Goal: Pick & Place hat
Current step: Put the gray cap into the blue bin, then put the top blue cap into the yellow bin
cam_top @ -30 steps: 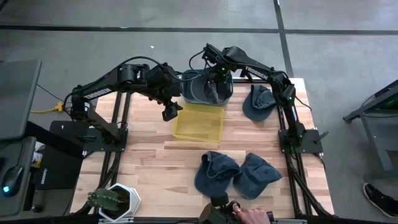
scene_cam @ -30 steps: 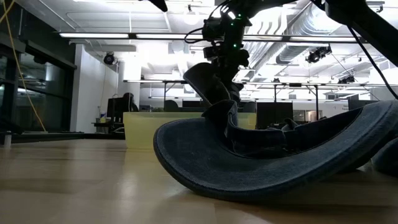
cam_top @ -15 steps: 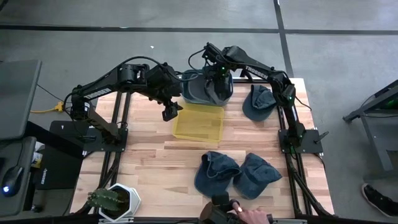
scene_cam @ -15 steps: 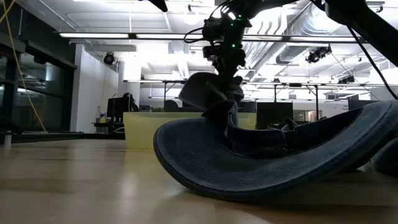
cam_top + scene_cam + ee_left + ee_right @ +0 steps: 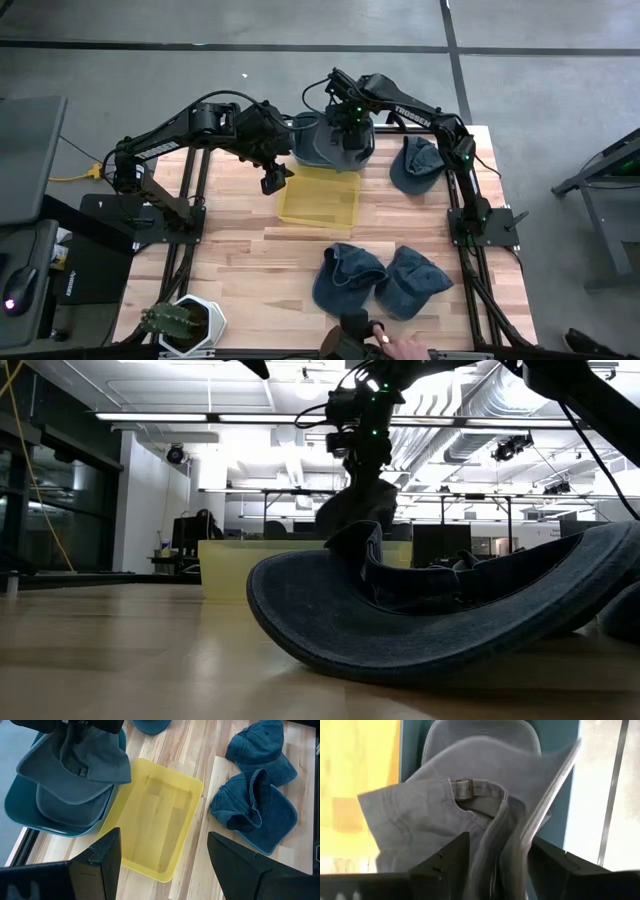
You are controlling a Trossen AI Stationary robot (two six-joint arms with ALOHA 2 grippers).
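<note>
Grey hat (image 5: 330,143): you see one dark grey cap in the air over the teal bin at the far edge of the table, directly under the right gripper; in the left wrist view it is above a second grey cap already in the bin.
Grey caps in bin: one, counted from the left wrist view, flat beneath the crumpled one in the air.
Right gripper (image 5: 492,852): you have it above the bin with its fingers spread; the hat's strap and buckle sit just past the fingertips and a fold of cloth runs between them, but you cannot tell whether the cloth touches either finger.
Teal bin (image 5: 15,815): one, just beside the yellow tray, on its far side.
Yellow tray (image 5: 320,196): one, mid-table, nothing in it.
Blue denim hats: three on the wood; two lie touching at the near edge (image 5: 348,277) (image 5: 412,280), one (image 5: 415,165) lies beside the bin by the right arm.
Left gripper (image 5: 272,180): you have it hovering beside the tray's left edge, fingers apart, holding nothing.
Plant pot (image 5: 185,322): one, at the near left corner.
</note>
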